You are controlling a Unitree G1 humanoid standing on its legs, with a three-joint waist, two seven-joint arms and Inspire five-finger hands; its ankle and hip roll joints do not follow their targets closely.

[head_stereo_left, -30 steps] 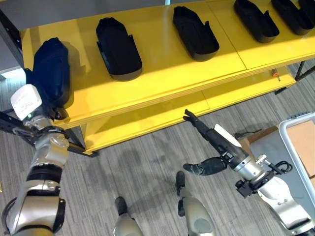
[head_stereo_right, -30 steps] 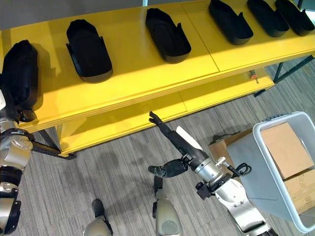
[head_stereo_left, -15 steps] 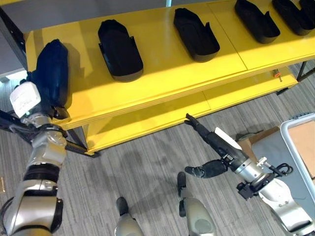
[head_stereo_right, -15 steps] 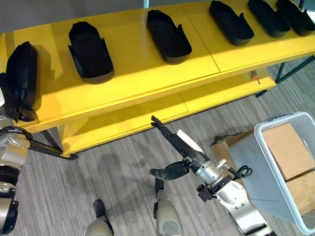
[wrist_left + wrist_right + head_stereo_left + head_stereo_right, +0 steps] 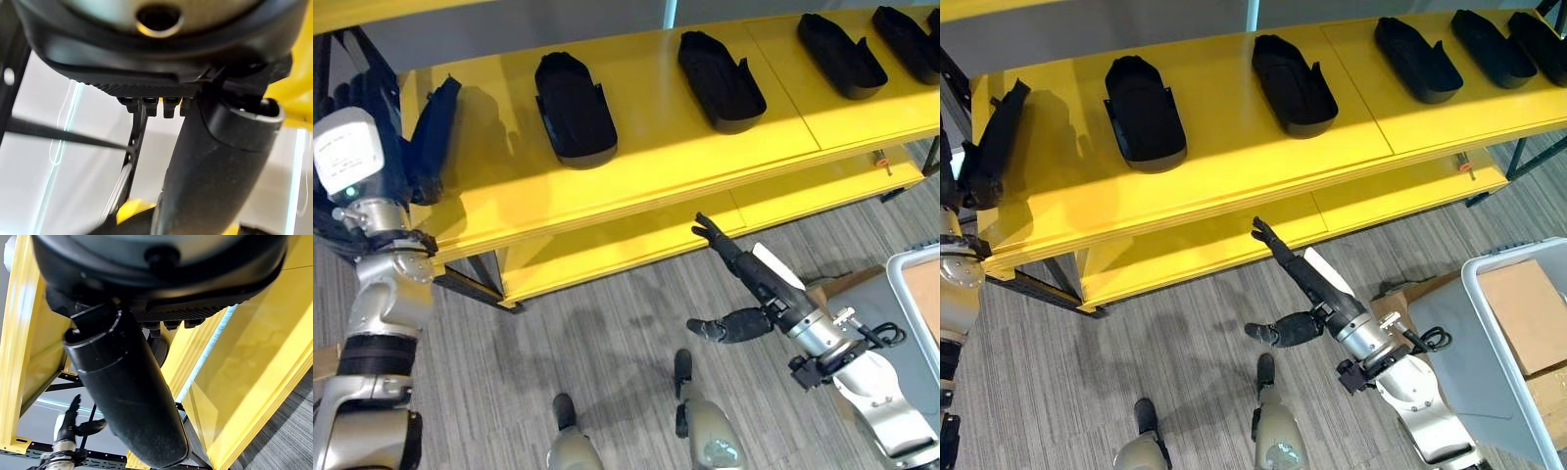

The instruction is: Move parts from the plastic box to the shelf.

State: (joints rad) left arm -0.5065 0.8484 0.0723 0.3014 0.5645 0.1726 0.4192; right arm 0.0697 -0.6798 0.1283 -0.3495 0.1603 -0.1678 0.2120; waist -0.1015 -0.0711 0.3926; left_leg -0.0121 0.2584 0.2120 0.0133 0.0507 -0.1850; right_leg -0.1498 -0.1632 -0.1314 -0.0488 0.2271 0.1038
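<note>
One glossy black part (image 5: 994, 137), beside open left robot hand (image 5: 406, 166), tilts on yellow shelf (image 5: 1234, 147).

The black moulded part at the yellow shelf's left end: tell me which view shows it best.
The right eye view shows the black moulded part whole, tilted at the yellow shelf edge. The left eye view shows it partly behind the left hand.
</note>
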